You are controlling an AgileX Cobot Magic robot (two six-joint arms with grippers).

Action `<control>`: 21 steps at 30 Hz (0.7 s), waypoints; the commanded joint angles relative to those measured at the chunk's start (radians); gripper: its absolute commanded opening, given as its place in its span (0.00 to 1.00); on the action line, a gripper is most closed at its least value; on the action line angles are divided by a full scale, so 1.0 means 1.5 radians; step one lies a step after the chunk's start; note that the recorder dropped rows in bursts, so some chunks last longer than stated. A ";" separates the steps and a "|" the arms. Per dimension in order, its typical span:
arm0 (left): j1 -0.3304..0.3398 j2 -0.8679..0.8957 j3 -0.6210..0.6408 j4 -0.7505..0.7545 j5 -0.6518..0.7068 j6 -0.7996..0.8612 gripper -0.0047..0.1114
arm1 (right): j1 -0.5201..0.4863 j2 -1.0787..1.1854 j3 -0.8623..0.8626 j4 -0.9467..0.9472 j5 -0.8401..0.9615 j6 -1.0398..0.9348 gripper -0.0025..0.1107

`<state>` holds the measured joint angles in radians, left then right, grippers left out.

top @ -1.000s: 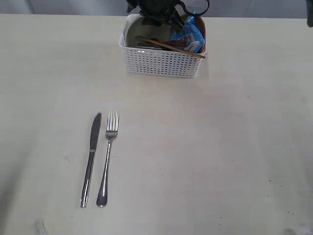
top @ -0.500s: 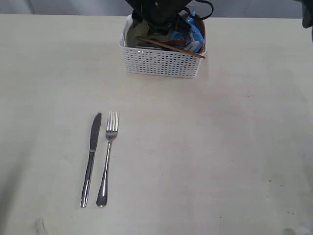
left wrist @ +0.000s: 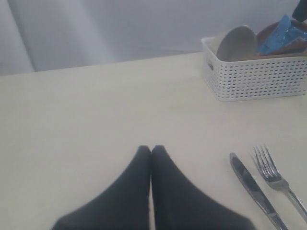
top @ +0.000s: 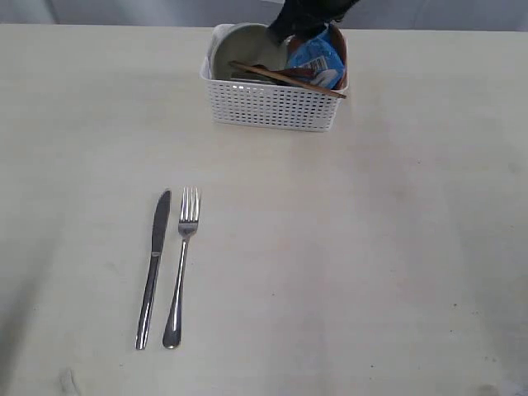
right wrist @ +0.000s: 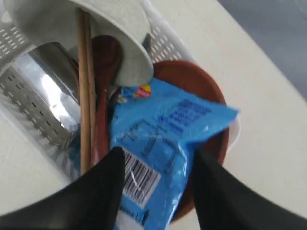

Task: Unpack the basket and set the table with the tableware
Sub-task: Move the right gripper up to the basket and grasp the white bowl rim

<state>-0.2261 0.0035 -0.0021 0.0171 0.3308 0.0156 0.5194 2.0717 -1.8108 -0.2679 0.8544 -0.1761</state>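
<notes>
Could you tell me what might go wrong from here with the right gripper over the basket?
The open right gripper straddles the blue packet, which is not tableware; closing now would likely grab it. The chopsticks lie against the packet and poke over the basket rim, so a lift may drag them out. The tilted bowl beside them could shift too.

A large flat pale cream tabletop, faintly wood-grained, fills the scene under soft, even light. Behind its far edge stands a plain grey-white backdrop with one vertical crease.
</notes>
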 commanded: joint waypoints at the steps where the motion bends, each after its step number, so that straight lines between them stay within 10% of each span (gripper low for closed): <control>1: -0.004 -0.002 0.001 -0.003 -0.007 -0.003 0.04 | 0.022 0.018 -0.002 -0.010 -0.133 -0.130 0.41; 21: -0.004 -0.002 0.001 -0.003 -0.007 -0.003 0.04 | 0.036 0.120 -0.002 -0.172 -0.335 -0.245 0.41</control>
<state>-0.2261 0.0035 -0.0021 0.0145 0.3308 0.0156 0.5757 2.2391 -1.8108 -0.4999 0.3962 -0.5379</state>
